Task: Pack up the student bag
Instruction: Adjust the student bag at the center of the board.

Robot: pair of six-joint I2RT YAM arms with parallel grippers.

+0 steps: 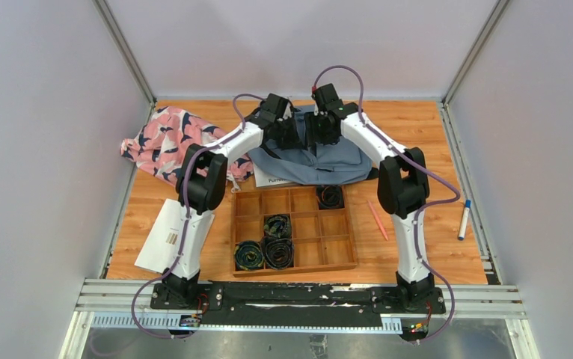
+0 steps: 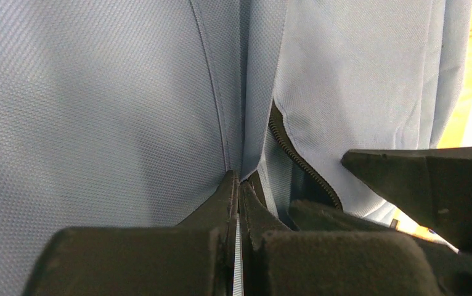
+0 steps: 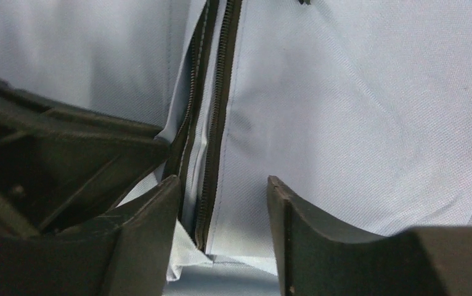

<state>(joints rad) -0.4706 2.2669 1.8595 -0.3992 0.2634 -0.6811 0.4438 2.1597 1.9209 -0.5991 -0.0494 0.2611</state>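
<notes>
We log an early stage: left gripper [image 2: 238,188] pinches the bag [image 1: 321,161] at 12 o'clock beside its zipper [image 3: 218,123], right gripper [image 3: 224,200] open astride it, tray [image 1: 334,247] items unpacked.

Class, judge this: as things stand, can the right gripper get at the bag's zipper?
Probably yes: the right gripper hangs open right over the student bag's zipper, with nothing between them; the left gripper pinches fabric beside it.
</notes>
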